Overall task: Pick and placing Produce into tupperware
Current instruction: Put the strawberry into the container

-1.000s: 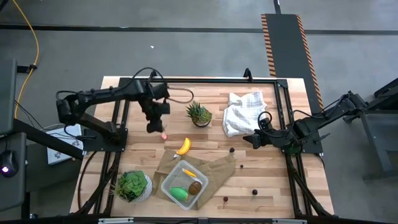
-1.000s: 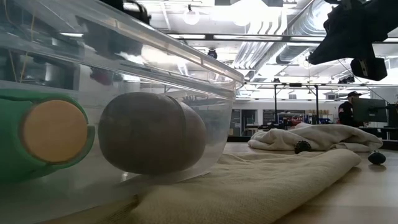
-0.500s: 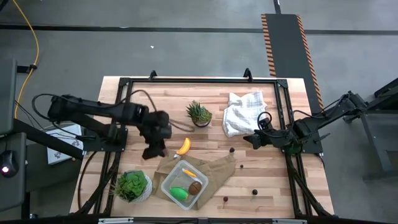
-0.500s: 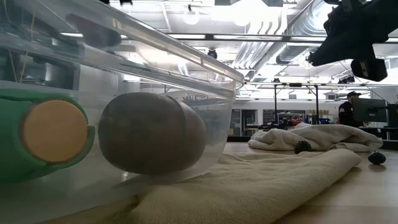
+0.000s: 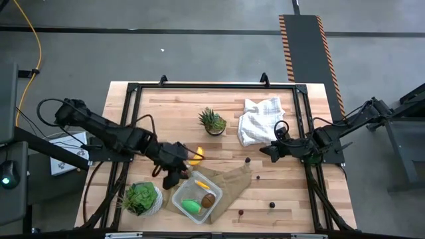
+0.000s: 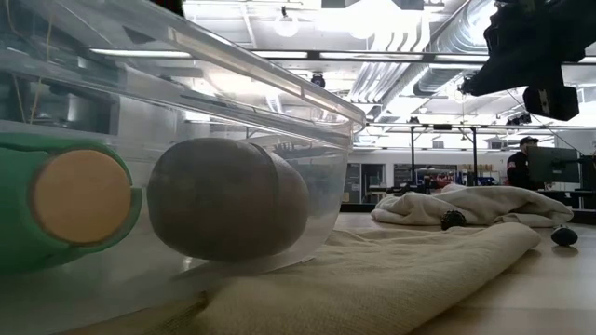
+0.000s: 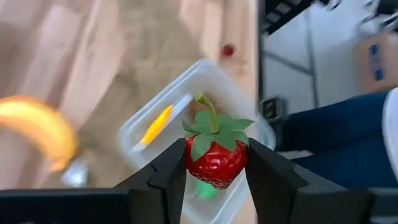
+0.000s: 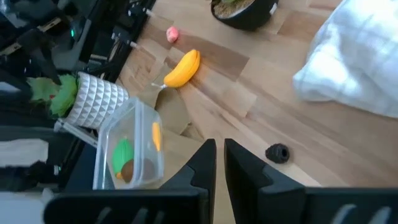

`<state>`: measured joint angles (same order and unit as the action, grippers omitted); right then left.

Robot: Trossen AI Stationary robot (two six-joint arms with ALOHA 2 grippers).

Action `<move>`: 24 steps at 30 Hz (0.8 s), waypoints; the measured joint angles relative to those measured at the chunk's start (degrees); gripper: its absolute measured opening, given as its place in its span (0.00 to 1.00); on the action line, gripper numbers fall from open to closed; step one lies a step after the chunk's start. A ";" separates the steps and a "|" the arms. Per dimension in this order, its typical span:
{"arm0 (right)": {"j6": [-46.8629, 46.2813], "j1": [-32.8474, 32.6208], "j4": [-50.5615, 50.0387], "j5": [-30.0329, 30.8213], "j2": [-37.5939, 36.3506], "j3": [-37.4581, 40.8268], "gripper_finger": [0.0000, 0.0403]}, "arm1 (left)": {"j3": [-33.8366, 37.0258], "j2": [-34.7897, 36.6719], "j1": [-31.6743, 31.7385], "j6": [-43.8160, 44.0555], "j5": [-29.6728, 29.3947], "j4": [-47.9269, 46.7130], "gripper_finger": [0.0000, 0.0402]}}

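Now left gripper [image 5: 174, 174], fingers pinching strawberry [image 7: 214, 155], has swung from surface's far side to tupperware [image 5: 197, 197]; I release next. Right gripper [image 5: 265, 150] pressed together, idle.

A red strawberry [image 7: 215, 163] with green leaves sits between black fingers [image 7: 166, 177]. The box [image 5: 197, 198] is clear, holding a green oval [image 5: 191, 206], a brown kiwi [image 5: 208, 200] and a yellow-orange piece [image 5: 201, 184]. The banana [image 8: 181, 69] is yellow. The bag [image 5: 229, 179] is tan, the cloth [image 5: 259, 118] white, the table [image 5: 285, 192] pale striped wood.
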<state>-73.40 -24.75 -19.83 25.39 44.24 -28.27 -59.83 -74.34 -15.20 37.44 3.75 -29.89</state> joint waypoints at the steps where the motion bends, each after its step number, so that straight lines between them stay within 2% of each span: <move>1: 0.41 0.00 -0.01 -0.60 0.02 0.00 0.05 | -0.04 -0.77 -0.69 0.90 -0.70 1.32 0.34; 10: 3.46 -0.02 0.03 -3.44 0.58 0.04 0.05 | -1.09 -11.02 -4.87 3.72 -5.34 6.17 0.34; 16: 4.45 -0.02 -0.36 -5.08 1.35 0.05 0.05 | -3.85 -18.08 -4.68 3.07 -5.07 6.15 0.34; 24: 4.43 -0.02 0.36 -6.38 2.66 0.02 0.05 | -4.79 -22.74 -4.70 2.41 -4.51 4.97 0.34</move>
<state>-68.97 -24.77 -19.46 19.02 46.89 -28.25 -64.62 -97.08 -19.90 39.86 -0.75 -24.93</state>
